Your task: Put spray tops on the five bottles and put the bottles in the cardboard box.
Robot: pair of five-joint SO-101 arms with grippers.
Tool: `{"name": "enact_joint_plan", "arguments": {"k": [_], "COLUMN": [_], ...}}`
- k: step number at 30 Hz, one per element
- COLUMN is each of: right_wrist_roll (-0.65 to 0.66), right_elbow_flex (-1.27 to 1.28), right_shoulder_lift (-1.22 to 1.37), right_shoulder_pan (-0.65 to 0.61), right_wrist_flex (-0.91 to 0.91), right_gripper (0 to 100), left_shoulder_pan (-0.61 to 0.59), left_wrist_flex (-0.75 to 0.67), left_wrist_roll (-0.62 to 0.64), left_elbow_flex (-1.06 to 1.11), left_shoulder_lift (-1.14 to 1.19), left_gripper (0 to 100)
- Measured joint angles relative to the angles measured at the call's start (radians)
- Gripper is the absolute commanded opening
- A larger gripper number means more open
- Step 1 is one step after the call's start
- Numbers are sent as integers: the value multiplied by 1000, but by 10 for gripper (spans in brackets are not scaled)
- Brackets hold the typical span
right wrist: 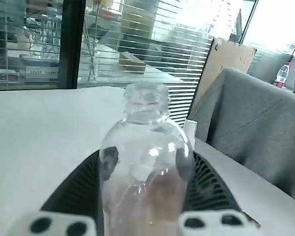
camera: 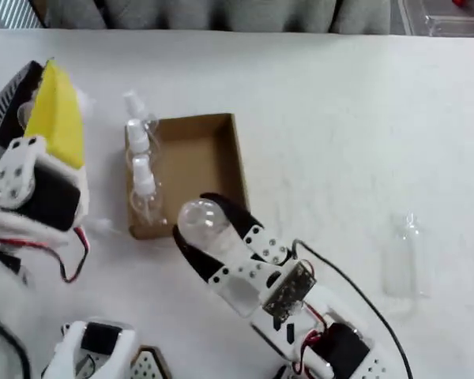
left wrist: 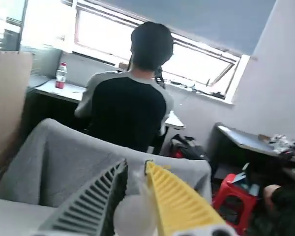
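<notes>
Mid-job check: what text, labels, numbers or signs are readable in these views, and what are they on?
No text reads clearly.
Red-labelled bottle on the far desk: print too small.
White strip behind the glass: lettering blurred.
Circuit board on the right arm: markings too small.
Held bottle, box: no print seen.
</notes>
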Motion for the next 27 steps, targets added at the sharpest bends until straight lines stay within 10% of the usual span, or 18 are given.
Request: {"name": "enact_joint_plan", "arguments": {"k": [27], "right_wrist_roll": [0], "right_elbow_flex": [262], "right_shoulder_lift": [-2], "right_shoulder_pan": [150], "right_wrist_flex": [-290], "right_gripper": [15], "left_shoulder_pan": [189], "left_wrist_flex": [664], "left_wrist_roll": [55], "left_elbow_flex": [-833], "left_shoulder_lift": [539], "left_gripper": [30]}}
